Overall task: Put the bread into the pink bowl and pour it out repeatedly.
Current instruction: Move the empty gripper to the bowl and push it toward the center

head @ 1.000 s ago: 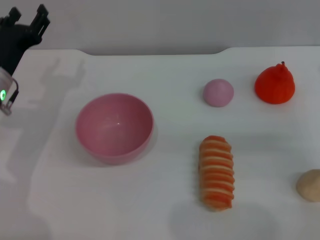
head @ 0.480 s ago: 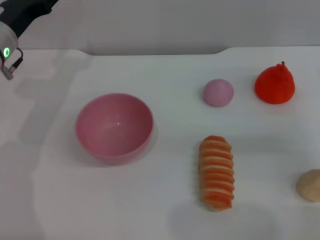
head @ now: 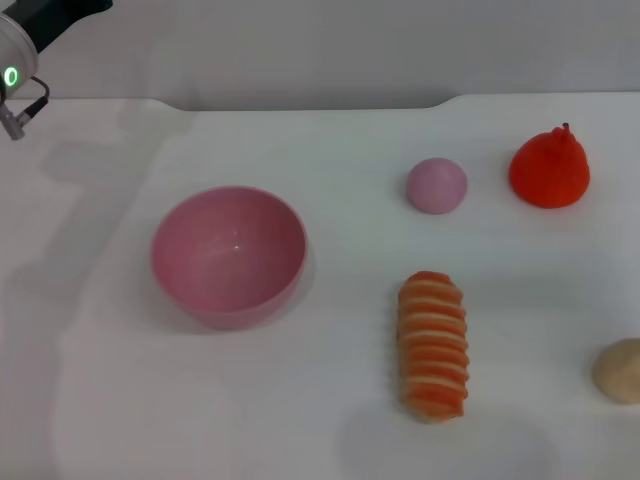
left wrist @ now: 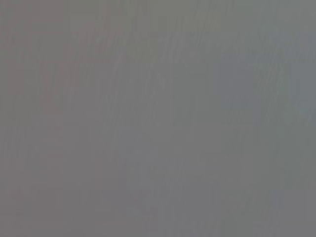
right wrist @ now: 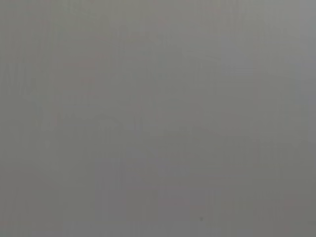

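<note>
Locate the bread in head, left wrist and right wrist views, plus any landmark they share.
Head view: the bread lies lengthwise on the white table, lower centre-right, striped side up, right of the pink bowl and nearer than the small pink ball.
Left wrist view: not in it; only a featureless grey field.
Right wrist view: not in it; the same grey.
Shared landmark: none, since neither wrist view shows anything recognisable.
</note>
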